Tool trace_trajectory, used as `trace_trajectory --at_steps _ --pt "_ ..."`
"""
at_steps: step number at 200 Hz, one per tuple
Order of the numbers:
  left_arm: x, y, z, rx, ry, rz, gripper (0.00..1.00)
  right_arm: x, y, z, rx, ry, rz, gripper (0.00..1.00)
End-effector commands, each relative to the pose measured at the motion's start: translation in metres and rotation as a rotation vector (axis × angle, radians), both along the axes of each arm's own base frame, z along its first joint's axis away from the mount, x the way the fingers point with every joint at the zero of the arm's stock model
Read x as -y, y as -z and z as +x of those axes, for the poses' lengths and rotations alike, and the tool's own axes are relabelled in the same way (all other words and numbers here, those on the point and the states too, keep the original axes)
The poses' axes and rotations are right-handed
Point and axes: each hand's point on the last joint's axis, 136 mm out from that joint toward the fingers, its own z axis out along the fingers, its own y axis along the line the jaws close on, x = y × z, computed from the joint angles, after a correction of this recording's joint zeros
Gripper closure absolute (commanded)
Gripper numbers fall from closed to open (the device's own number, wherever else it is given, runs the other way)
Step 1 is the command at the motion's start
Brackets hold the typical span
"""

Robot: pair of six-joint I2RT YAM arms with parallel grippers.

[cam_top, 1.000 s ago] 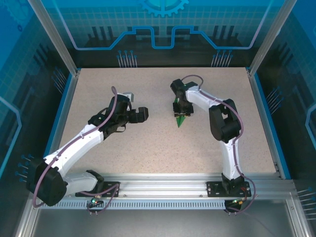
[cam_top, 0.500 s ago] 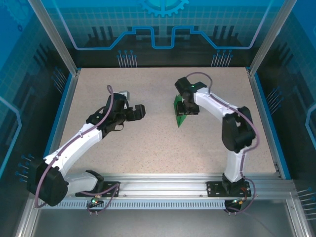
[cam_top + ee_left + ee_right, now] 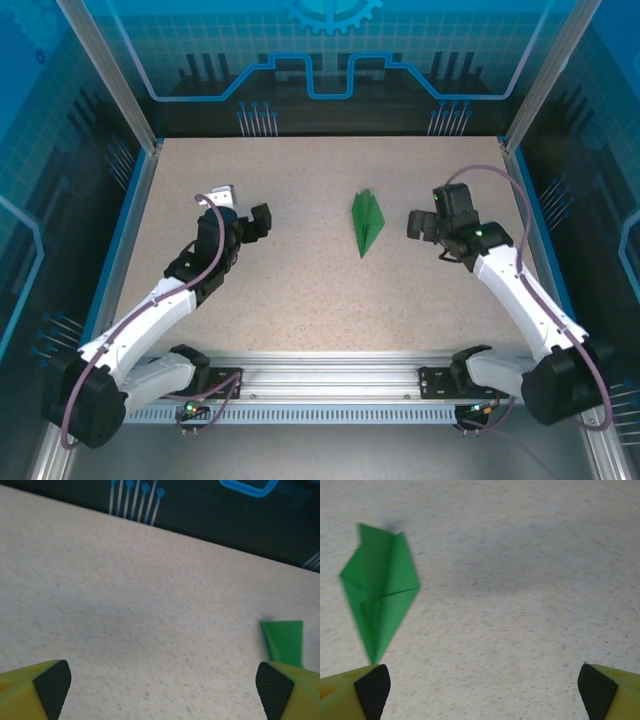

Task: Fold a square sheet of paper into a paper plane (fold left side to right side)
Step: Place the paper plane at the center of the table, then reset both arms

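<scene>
The paper plane [image 3: 366, 222] lies flat on the speckled counter [image 3: 300, 290], a little toward 1 o'clock from the counter's middle. It is a slim green dart. In the top view its long axis runs almost straight from 12 to 6 o'clock, with the sharp nose at the 6 o'clock end, toward the arm bases, and the blunter tail at 12. There is one plane, and nothing is touching it. There are two arms, each ending in two fingers. The left fingers [image 3: 262, 217] are at the plane's 9 o'clock, well apart from it. They are spread wide with nothing between them, and in the left wrist view the black pads [image 3: 50, 685] sit at the two bottom corners with a green end of the plane [image 3: 285, 642] at about 4 o'clock. The right fingers [image 3: 417, 224] are at the plane's 3 o'clock, nearer but clear of it. They too are spread wide and hold nothing. In the right wrist view the plane [image 3: 380, 600] lies at 9 to 10 o'clock, its nose pointing down at the left-hand pad [image 3: 370, 687].
</scene>
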Motion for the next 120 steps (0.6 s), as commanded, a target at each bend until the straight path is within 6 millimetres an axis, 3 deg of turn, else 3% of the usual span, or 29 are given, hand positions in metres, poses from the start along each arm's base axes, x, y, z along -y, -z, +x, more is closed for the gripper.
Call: trace_trajectory --at_steps 1,28,55,80,120 --pt "-0.03 -0.024 0.005 0.097 -0.111 0.16 0.01 0.023 0.005 0.012 0.13 0.066 0.003 0.0" --pt "-0.055 -0.007 0.004 0.057 -0.2 0.235 0.01 0.048 0.026 0.016 0.223 0.074 -0.135 0.0" --pt "-0.072 0.019 0.006 0.015 -0.236 0.28 0.01 0.057 0.05 0.022 0.252 0.059 -0.18 0.0" --pt "-0.08 0.042 0.008 -0.015 -0.237 0.318 0.01 0.05 0.068 0.034 0.277 0.013 -0.154 0.0" --pt "-0.081 0.07 0.011 -0.036 -0.182 0.298 0.01 0.036 0.069 0.056 0.361 -0.072 -0.143 0.0"
